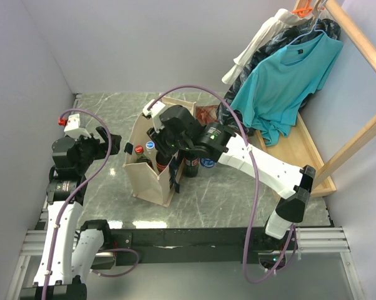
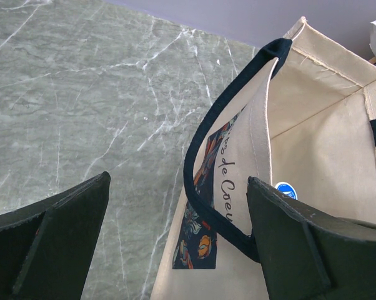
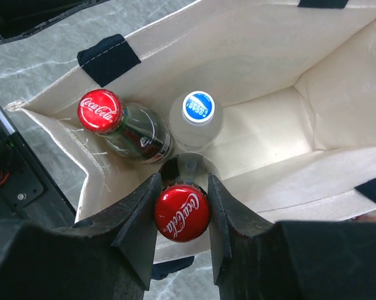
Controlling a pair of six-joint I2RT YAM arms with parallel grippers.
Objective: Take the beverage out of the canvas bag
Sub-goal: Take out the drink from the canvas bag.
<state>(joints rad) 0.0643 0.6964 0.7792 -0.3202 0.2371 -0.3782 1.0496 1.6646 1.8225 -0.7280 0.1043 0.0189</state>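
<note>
I'm clamping right gripper on red-capped bottle in canvas bag, blue-capped bottle standing at twelve o'clock, left gripper gaping outside

Left gripper spread wide, right gripper clamped.
The left arm is raised by the tabletop's left edge, jaws empty; the right arm is stretched from the near right corner toward the centre and pointed down, fingers closed on a red-capped bottle.
</note>
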